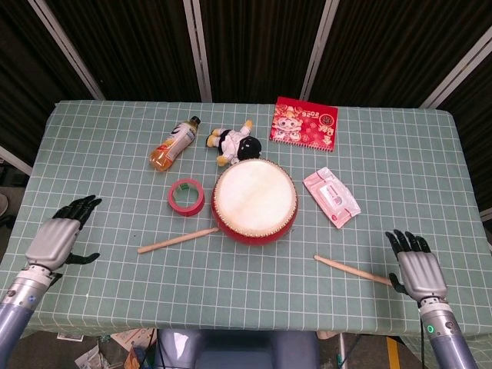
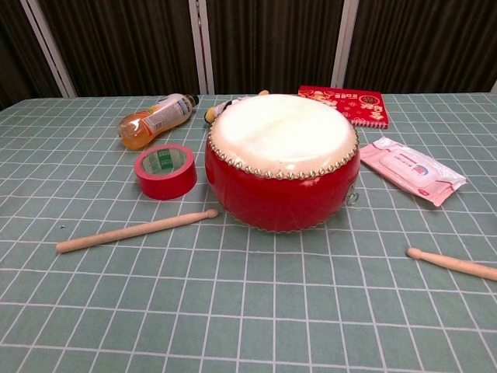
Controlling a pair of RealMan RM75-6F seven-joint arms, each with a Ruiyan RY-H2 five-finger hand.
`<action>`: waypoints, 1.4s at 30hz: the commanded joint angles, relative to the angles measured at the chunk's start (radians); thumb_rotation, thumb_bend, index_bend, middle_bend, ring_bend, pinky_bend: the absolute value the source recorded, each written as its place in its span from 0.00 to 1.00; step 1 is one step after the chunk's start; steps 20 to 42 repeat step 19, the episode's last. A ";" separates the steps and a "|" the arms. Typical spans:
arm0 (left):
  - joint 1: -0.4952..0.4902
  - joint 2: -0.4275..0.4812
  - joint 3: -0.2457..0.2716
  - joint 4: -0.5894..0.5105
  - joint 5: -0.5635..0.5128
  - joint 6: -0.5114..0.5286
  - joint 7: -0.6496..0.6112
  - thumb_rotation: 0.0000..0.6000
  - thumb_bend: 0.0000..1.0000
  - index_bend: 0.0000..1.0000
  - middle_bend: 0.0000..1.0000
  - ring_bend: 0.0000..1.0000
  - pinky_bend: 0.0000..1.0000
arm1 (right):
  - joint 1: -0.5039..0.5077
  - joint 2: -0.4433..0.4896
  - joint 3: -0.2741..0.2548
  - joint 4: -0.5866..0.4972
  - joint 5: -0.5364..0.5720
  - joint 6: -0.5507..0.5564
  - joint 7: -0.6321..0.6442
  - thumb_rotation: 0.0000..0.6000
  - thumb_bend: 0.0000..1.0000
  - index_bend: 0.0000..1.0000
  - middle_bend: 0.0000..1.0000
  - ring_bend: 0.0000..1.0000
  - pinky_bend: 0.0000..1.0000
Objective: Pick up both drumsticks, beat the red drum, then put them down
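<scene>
Both pale wooden drumsticks (image 1: 177, 240) (image 1: 354, 269) lie flat on the green checked tablecloth (image 1: 92, 169), left and right of the red drum (image 1: 254, 201). Left hand (image 1: 54, 240) and right hand (image 1: 419, 267) hover apart, fingers spread, holding nothing; looks finished.

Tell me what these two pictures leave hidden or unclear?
- Chest view: both hands out of frame; right wooden drumstick cut off by the right edge.
- Chest view: small plush doll mostly hidden behind the red drum.
- Head view: orange drink bottle's label too small to read.
</scene>
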 commanded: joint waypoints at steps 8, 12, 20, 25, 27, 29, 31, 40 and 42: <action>0.222 0.014 0.059 0.248 0.189 0.280 -0.226 1.00 0.08 0.00 0.00 0.00 0.01 | -0.181 0.026 -0.002 0.148 -0.284 0.275 0.297 1.00 0.33 0.00 0.00 0.00 0.00; 0.261 -0.016 0.060 0.318 0.211 0.324 -0.237 1.00 0.07 0.00 0.00 0.00 0.01 | -0.226 -0.005 -0.007 0.240 -0.350 0.335 0.368 1.00 0.32 0.00 0.00 0.00 0.00; 0.276 -0.058 0.035 0.372 0.247 0.365 -0.225 1.00 0.07 0.00 0.00 0.00 0.00 | -0.239 -0.036 0.002 0.301 -0.394 0.339 0.378 1.00 0.31 0.00 0.00 0.00 0.00; 0.276 -0.058 0.035 0.372 0.247 0.365 -0.225 1.00 0.07 0.00 0.00 0.00 0.00 | -0.239 -0.036 0.002 0.301 -0.394 0.339 0.378 1.00 0.31 0.00 0.00 0.00 0.00; 0.276 -0.058 0.035 0.372 0.247 0.365 -0.225 1.00 0.07 0.00 0.00 0.00 0.00 | -0.239 -0.036 0.002 0.301 -0.394 0.339 0.378 1.00 0.31 0.00 0.00 0.00 0.00; 0.276 -0.058 0.035 0.372 0.247 0.365 -0.225 1.00 0.07 0.00 0.00 0.00 0.00 | -0.239 -0.036 0.002 0.301 -0.394 0.339 0.378 1.00 0.31 0.00 0.00 0.00 0.00; 0.276 -0.058 0.035 0.372 0.247 0.365 -0.225 1.00 0.07 0.00 0.00 0.00 0.00 | -0.239 -0.036 0.002 0.301 -0.394 0.339 0.378 1.00 0.31 0.00 0.00 0.00 0.00; 0.276 -0.058 0.035 0.372 0.247 0.365 -0.225 1.00 0.07 0.00 0.00 0.00 0.00 | -0.239 -0.036 0.002 0.301 -0.394 0.339 0.378 1.00 0.31 0.00 0.00 0.00 0.00; 0.276 -0.058 0.035 0.372 0.247 0.365 -0.225 1.00 0.07 0.00 0.00 0.00 0.00 | -0.239 -0.036 0.002 0.301 -0.394 0.339 0.378 1.00 0.31 0.00 0.00 0.00 0.00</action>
